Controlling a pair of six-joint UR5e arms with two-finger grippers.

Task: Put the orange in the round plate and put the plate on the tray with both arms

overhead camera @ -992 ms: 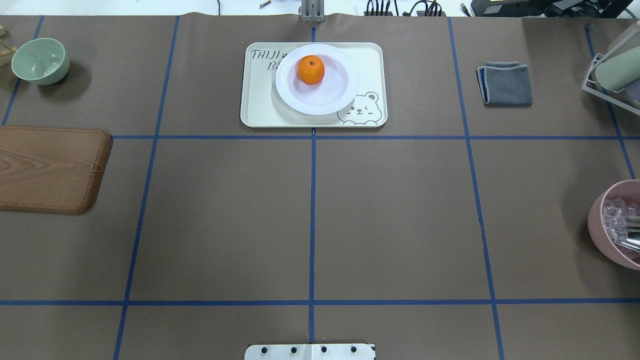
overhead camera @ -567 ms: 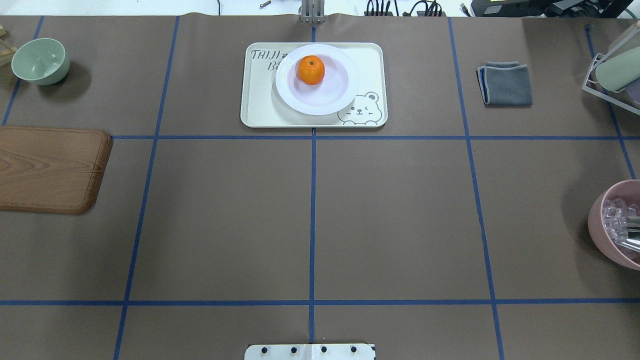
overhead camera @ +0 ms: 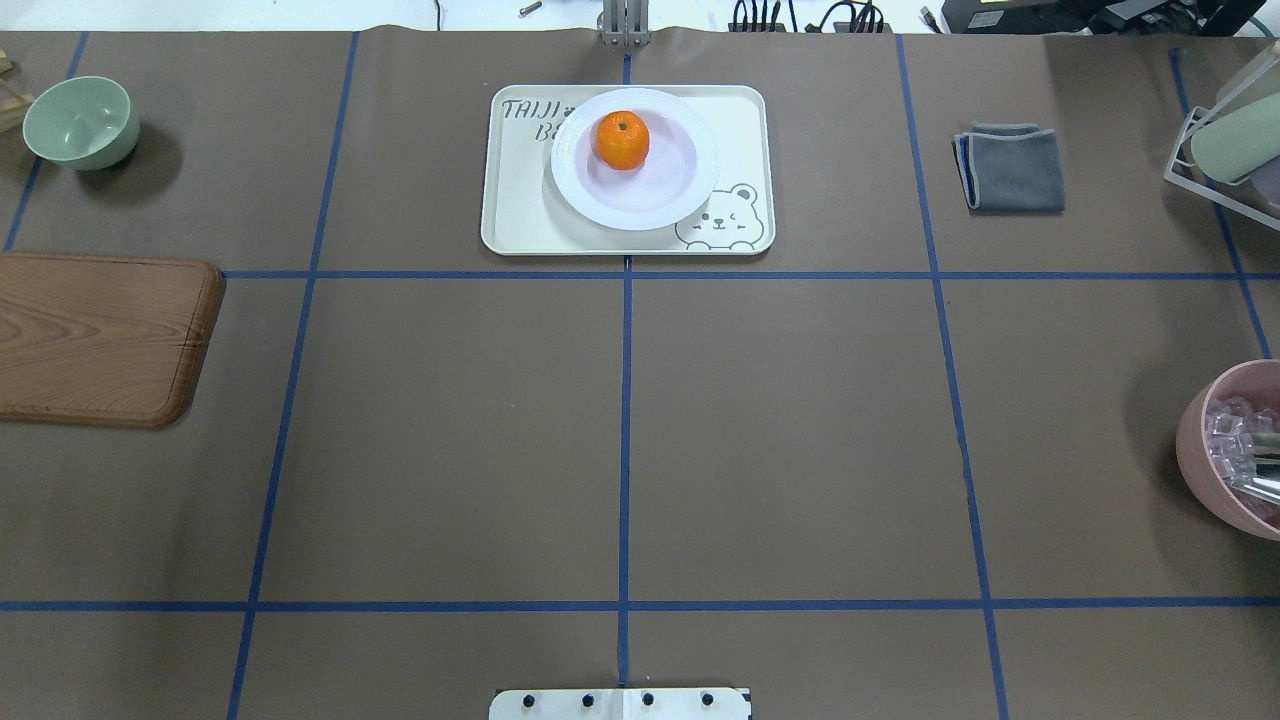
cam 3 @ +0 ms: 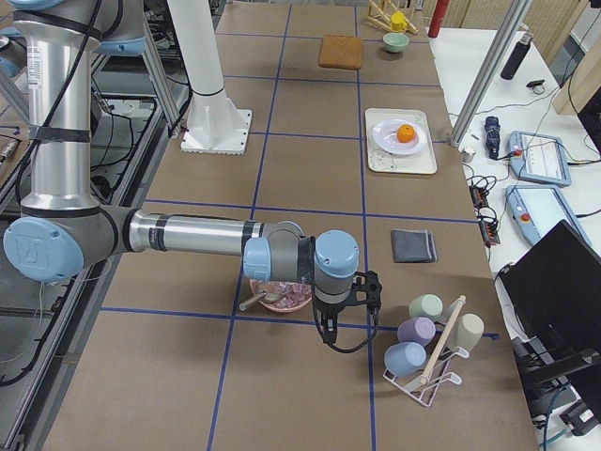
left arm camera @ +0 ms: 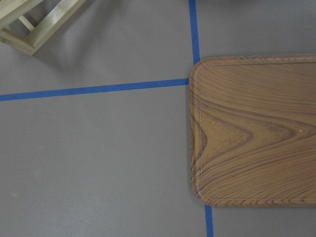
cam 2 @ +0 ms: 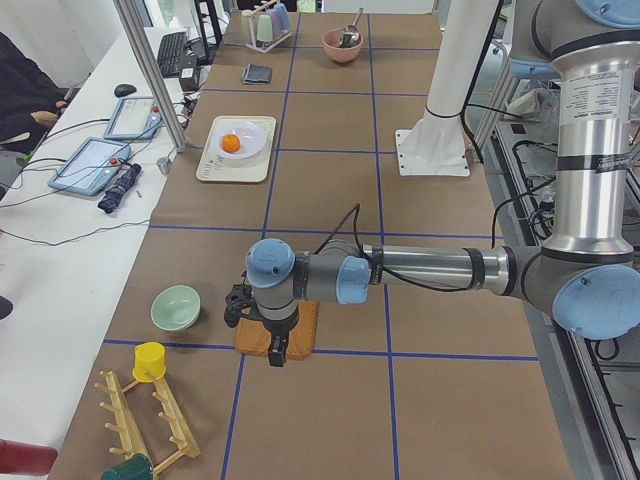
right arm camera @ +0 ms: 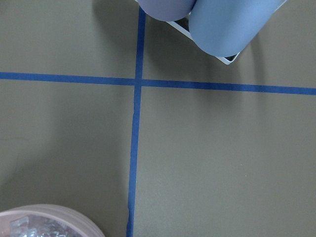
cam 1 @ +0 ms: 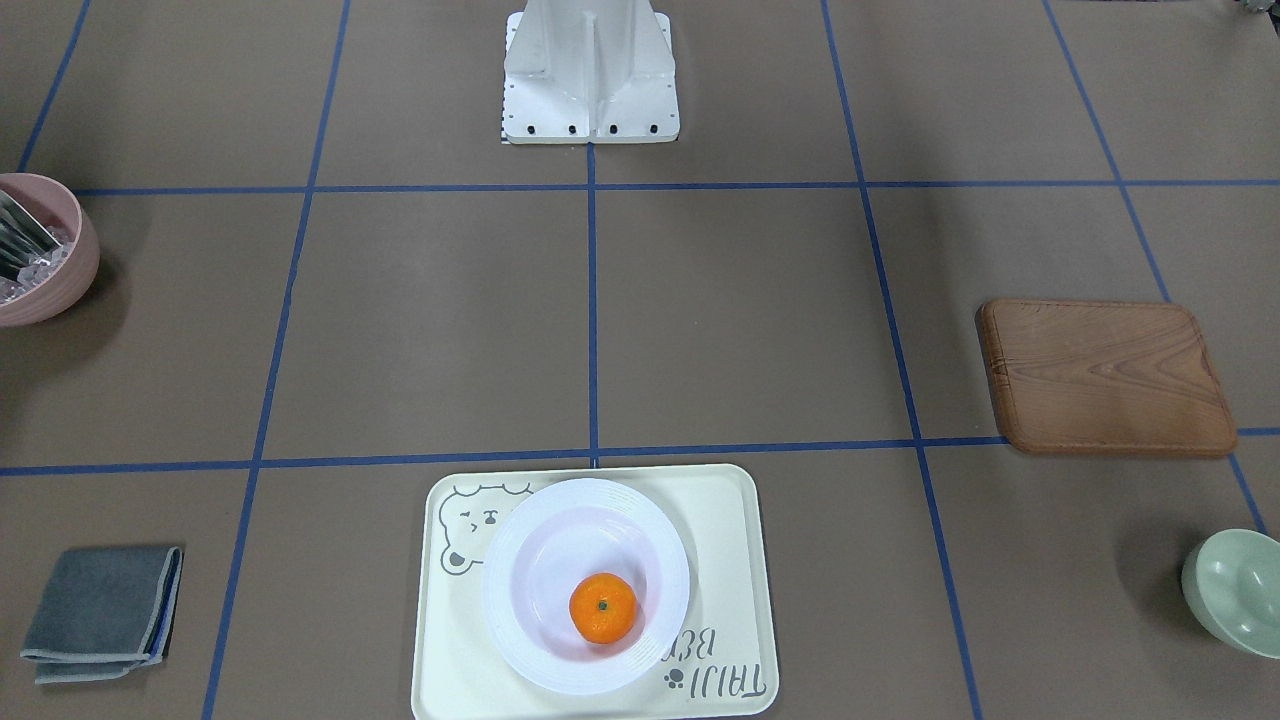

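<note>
I see the orange (overhead camera: 621, 139) in the round plate (overhead camera: 680, 190) on the tray (overhead camera: 520, 220), upper centre overhead. Left claw (cam 2: 275, 352) and right claw (cam 3: 329, 334) hang well away, and I cannot tell their opening. Only a stray sweep might jostle the plate.

Middle squares of the table (overhead camera: 790, 430) show bare brown paper from the robot's base plate (overhead camera: 620, 704) out to the tray (overhead camera: 515, 215); passage there is open from both sides. On the tray the round plate (overhead camera: 590, 205) takes the centre, the orange (overhead camera: 621, 139) in its well; bare tray strips remain at both short ends. Along the robot's left edge stand the wooden board (overhead camera: 100, 340) and green bowl (overhead camera: 80, 120); the left arm (cam 2: 420, 272) reaches high over the board, left gripper (cam 2: 276, 352) pointing down. Along the right edge stand the grey cloth (overhead camera: 1012, 170), pink bowl (overhead camera: 1200, 460) and cup rack (cam 3: 449, 334); the right arm (cam 3: 188, 233) hangs high there, right gripper (cam 3: 329, 334) between bowl and rack.
</note>
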